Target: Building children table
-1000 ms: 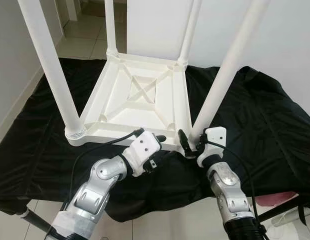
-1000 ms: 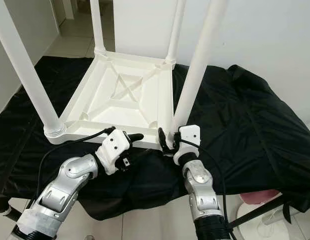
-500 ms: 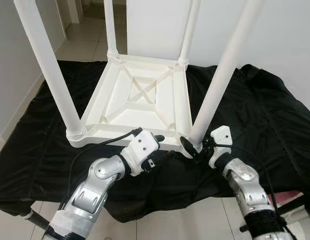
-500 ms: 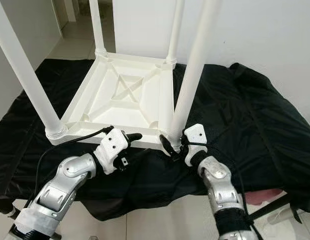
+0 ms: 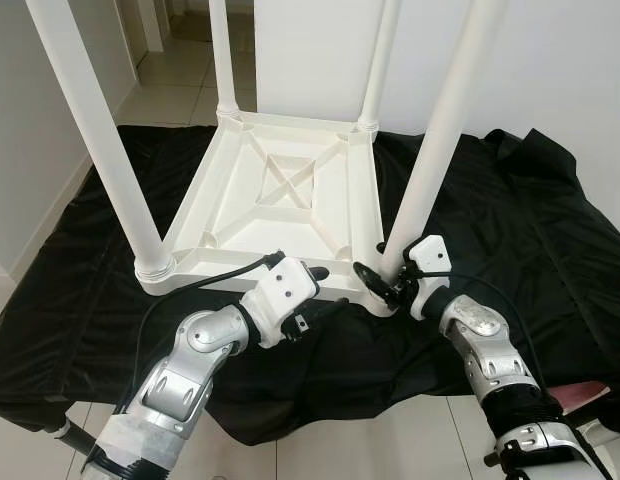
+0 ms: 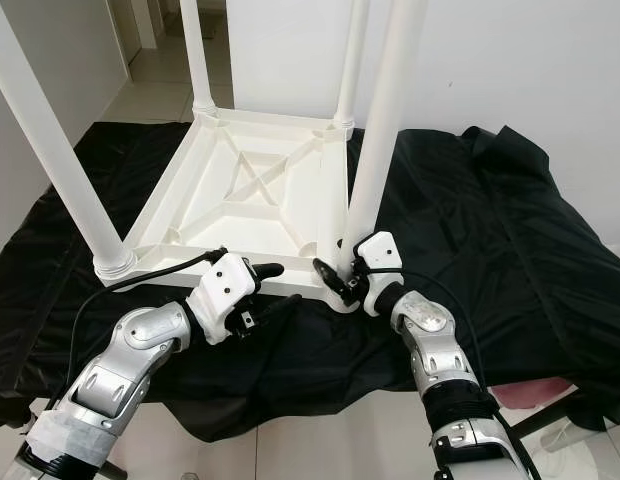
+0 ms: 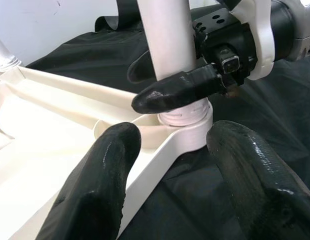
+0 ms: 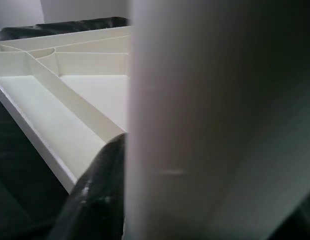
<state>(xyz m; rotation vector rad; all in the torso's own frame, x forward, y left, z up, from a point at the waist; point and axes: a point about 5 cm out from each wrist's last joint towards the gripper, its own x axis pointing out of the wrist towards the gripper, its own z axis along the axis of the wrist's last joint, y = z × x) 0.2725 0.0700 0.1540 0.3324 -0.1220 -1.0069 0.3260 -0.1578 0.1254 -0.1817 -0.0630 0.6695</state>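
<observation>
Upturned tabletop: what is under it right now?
The white tabletop lies upside down on a black cloth that spreads out on every side. Whatever bears the cloth is covered, though tiled floor shows beyond it.

Table underside [image 5: 290, 205]: white moulded plastic, smooth, satin. Leg [image 5: 440, 130]: same plastic, matt, ribbed collar at its base. Cloth [image 5: 510, 230]: black fabric, creased, slight sheen. Floor tiles [image 5: 180, 80]: pale, glossy. Left gripper fingers [image 7: 102, 185]: black, glossy
</observation>
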